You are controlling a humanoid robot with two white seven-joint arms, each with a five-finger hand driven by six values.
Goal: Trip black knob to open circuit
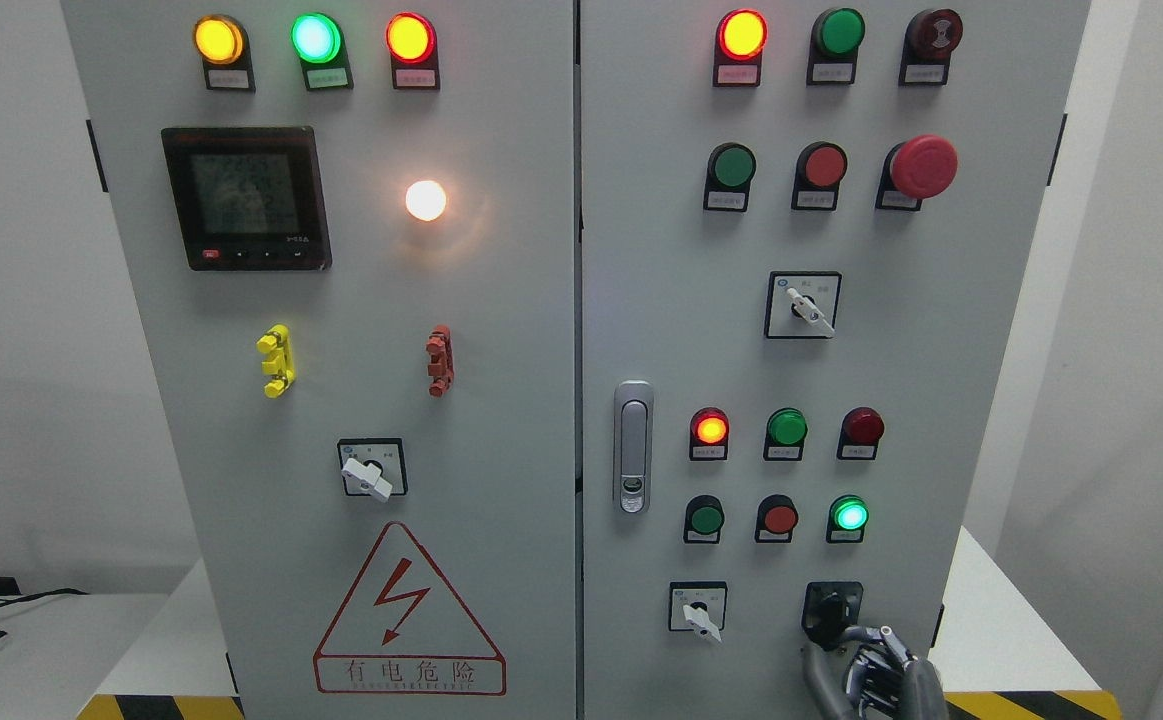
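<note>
Curling up from below, the right hand [876, 665] has metallic fingers [856, 640] holding the black knob [829, 608].

Head camera faces the control cabinet [581, 300] squarely, close.

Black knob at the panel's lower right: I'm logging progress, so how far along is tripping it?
Done: the right hand has reached the black knob. In hand: its fingers are at the knob, but whether they grip it isn't clear. Left: the turn itself; nothing shows the knob tripped, and the green lamp above is lit.
</note>
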